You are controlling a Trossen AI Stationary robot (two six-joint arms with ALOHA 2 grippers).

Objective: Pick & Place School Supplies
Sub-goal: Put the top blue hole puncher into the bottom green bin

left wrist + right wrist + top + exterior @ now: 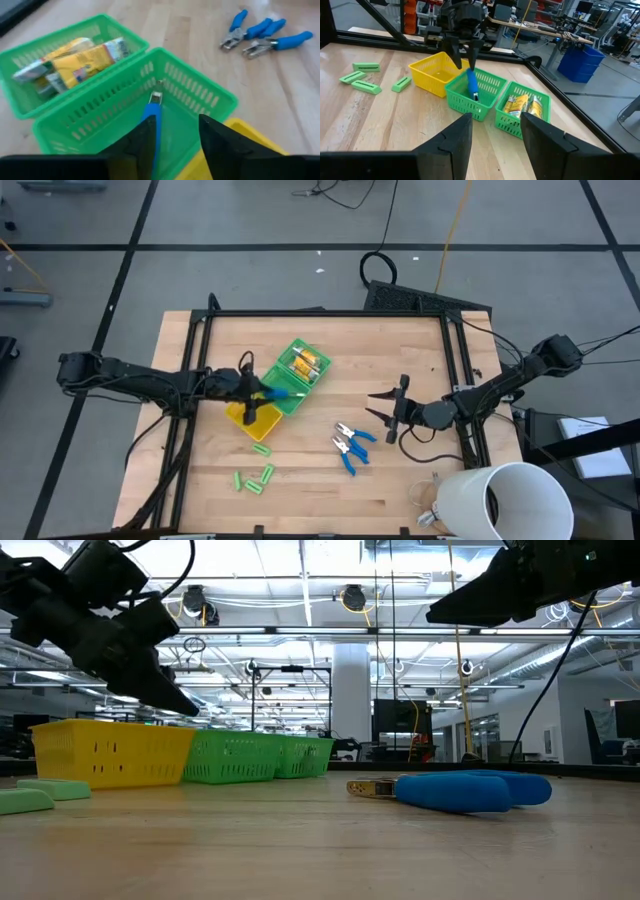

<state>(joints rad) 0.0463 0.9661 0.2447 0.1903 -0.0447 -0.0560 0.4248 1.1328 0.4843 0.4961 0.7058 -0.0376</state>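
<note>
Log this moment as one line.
left pincer: open over middle green basket | blue-handled tool: dropping in | right pincer: open, waiting

We saw the yellow-orange oblong pieces (306, 364) lying packed side by side in the far green compartment, their printed wrappers facing up. One blue-handled tool (153, 116) stood tilted in the middle green compartment, metal tip down toward the floor of the basket and handle leaning up over its rim. Two more blue-handled tools (351, 446) lay flat on the bare wood, well apart from the compartments, close beside each other with their metal noses pointing roughly the same way. The light-green short sticks (255, 476) lay scattered flat on the wood near the yellow compartment, one (261, 449) just beside it, the others in a loose cluster farther off.
</note>
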